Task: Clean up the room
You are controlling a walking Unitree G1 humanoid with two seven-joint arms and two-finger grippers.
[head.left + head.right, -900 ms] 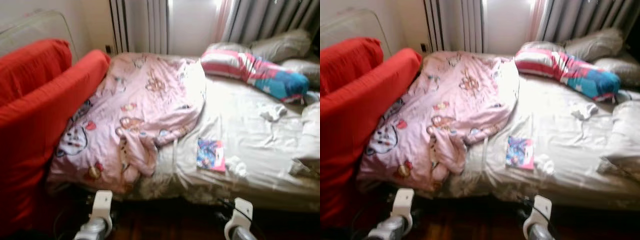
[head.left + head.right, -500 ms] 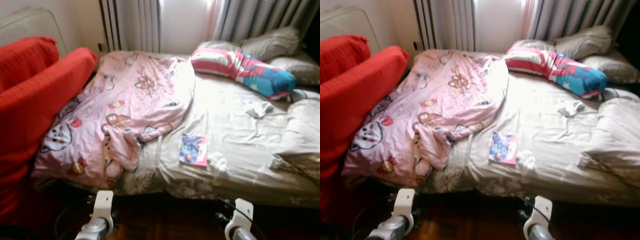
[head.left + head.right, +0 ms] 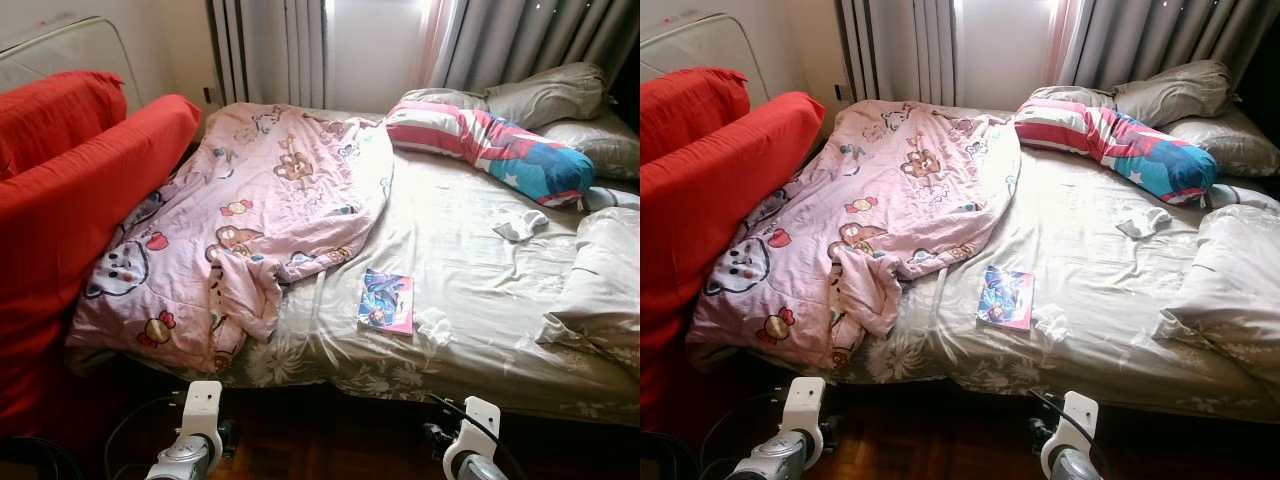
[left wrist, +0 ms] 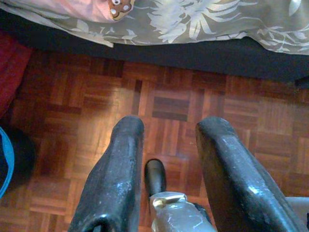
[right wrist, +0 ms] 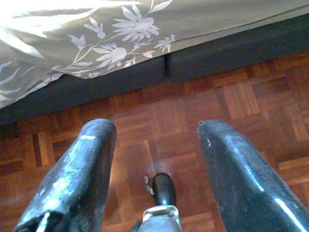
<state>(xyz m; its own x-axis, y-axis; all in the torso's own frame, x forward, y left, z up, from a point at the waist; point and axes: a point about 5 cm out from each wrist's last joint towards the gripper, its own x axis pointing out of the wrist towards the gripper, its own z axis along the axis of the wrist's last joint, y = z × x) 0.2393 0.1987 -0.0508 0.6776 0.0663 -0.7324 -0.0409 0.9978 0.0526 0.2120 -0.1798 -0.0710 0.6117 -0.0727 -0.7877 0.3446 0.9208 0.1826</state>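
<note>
An unmade bed [image 3: 470,290] with a floral beige sheet stands before me. A crumpled pink cartoon blanket [image 3: 250,220] covers its left half. A small colourful book [image 3: 387,301] lies near the front edge, with a white crumpled tissue [image 3: 433,327] beside it and a white cloth [image 3: 520,222] further back. A striped red, white and blue pillow [image 3: 490,145] lies at the head. Both arms hang low in front of the bed. My left gripper [image 4: 166,140] is open above the parquet floor. My right gripper [image 5: 157,140] is open too, with nothing between its fingers.
A red sofa [image 3: 70,210] presses against the bed's left side. Grey pillows [image 3: 545,95] and curtains [image 3: 520,40] are at the back, with a pale rimmed panel by the wall. A bunched beige duvet [image 3: 605,285] lies at the right. Parquet floor [image 4: 183,96] runs under the bed edge.
The camera has shifted and steadied, so the bed sits slightly differently in the picture and looks sharper. Nothing on the bed has moved and both arms still hang low.
</note>
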